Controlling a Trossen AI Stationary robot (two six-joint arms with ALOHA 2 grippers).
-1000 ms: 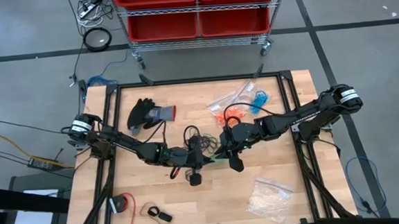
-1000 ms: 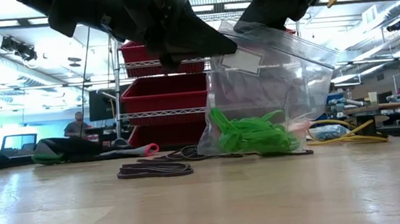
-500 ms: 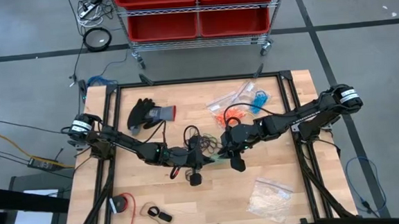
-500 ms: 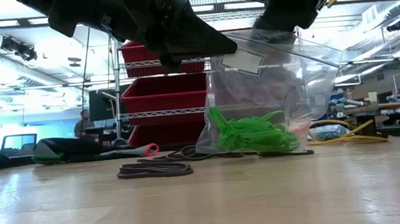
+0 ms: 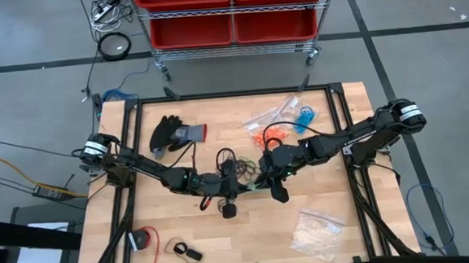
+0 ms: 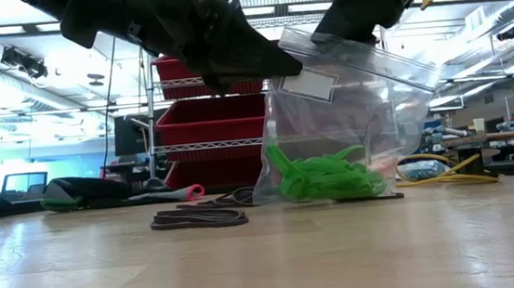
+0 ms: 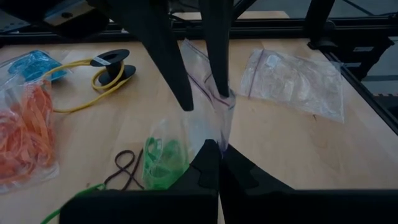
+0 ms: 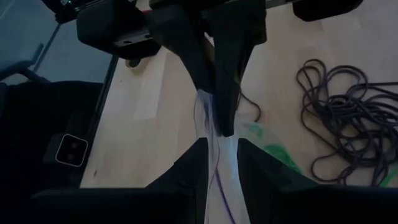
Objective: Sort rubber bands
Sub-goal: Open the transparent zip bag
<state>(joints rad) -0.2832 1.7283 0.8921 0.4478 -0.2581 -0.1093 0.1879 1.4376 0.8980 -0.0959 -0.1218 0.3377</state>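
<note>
Wooden tabletop (image 5: 225, 238) in a black frame, grey workshop floor around it, red bins (image 5: 231, 13) on a wheeled rack at the far side.

Centre of table: a clear zip bag (image 6: 347, 108) held upright between both arms, its bottom resting on the wood, with green rubber bands (image 6: 321, 178) bunched at the bottom. In the low view the bag mouth is tilted, higher on the left arm's side. A long dark cord lies in a tangle just beside the bag, toward the far left of it; a few dark loops (image 6: 198, 219) lie flat on the wood nearer the low camera.

Left gripper (image 7: 217, 158): fingers clenched on one edge of the bag's mouth. Arm reaches in from the left table edge, stretched low across the wood to the centre.

Right gripper (image 8: 221, 152): fingers part open around the other edge of the bag, thin plastic between them. Arm comes from the right edge, angled down to the centre, meeting the left arm's gripper at the bag.

Outward: orange bands in a clear bag (image 5: 269, 132) and blue bands in another (image 5: 301, 118) at far centre-right. Black glove (image 5: 173, 133) far left. Empty clear zip bag (image 5: 316, 232) near right. Yellow cable with a black spool (image 7: 109, 67) beside the blue bands.
</note>
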